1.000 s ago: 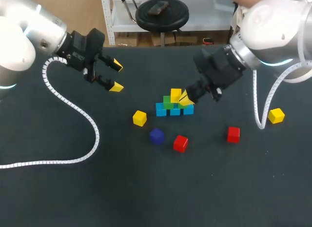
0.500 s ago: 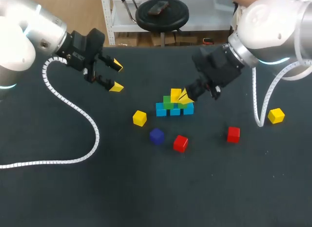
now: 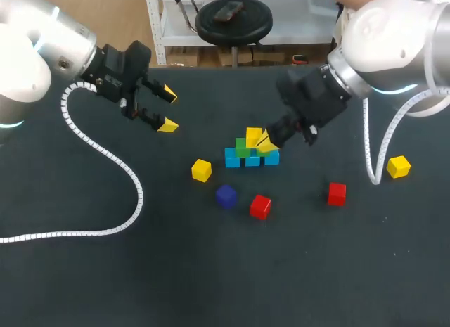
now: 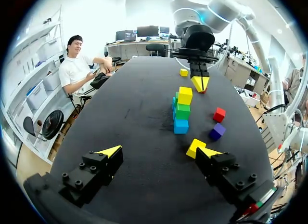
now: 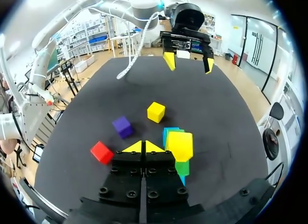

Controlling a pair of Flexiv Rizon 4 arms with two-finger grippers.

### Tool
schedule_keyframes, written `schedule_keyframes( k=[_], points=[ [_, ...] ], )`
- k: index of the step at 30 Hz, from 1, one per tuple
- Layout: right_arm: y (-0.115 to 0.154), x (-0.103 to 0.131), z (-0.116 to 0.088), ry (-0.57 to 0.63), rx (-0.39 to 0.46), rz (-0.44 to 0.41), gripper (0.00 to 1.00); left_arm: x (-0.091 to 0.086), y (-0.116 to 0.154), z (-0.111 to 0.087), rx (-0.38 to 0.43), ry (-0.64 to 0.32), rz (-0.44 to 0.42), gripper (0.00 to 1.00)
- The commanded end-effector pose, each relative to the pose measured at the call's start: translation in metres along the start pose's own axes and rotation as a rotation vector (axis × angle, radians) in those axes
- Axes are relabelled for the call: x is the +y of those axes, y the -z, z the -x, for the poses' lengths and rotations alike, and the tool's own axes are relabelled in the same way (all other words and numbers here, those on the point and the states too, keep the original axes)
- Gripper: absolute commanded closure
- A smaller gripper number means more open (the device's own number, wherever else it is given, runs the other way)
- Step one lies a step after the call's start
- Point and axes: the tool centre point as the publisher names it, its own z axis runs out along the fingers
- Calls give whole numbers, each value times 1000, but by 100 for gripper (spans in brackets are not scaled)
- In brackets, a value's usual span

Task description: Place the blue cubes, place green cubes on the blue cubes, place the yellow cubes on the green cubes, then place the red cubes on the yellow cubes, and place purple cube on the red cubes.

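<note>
Three blue cubes [image 3: 252, 160] lie in a row mid-table, with green cubes [image 3: 242, 148] on them and one yellow cube [image 3: 253, 136] on top. My right gripper [image 3: 266, 140] hangs shut and empty just right of that yellow cube. In the right wrist view its closed gripper [image 5: 143, 147] sits beside the yellow cube [image 5: 179, 145]. Loose on the table are a yellow cube [image 3: 201, 170], a purple cube [image 3: 226, 195], two red cubes [image 3: 260, 206] [image 3: 336, 193] and another yellow cube [image 3: 398, 166]. My left gripper [image 3: 167, 109] is open and empty, raised at the back left.
A white ribbed cable [image 3: 105, 155] from the left arm trails over the table's left half. Another cable [image 3: 376, 158] hangs from the right arm near the far-right yellow cube. The dark table [image 3: 211, 285] stretches towards the front.
My right gripper has stayed in place beside the stack. The left arm and the cubes have not moved.
</note>
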Motion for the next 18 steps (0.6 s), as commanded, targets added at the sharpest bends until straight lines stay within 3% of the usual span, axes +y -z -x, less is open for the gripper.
schedule_keyframes(
  k=[1, 18],
  points=[
    [-1, 7, 2, -1, -8, -4, 100, 2, 0, 0, 2, -1, -5, 0],
    [0, -7, -3, 2, 10, -20, 100, 2, 0, 0, 2, -1, -5, 0]
  ],
)
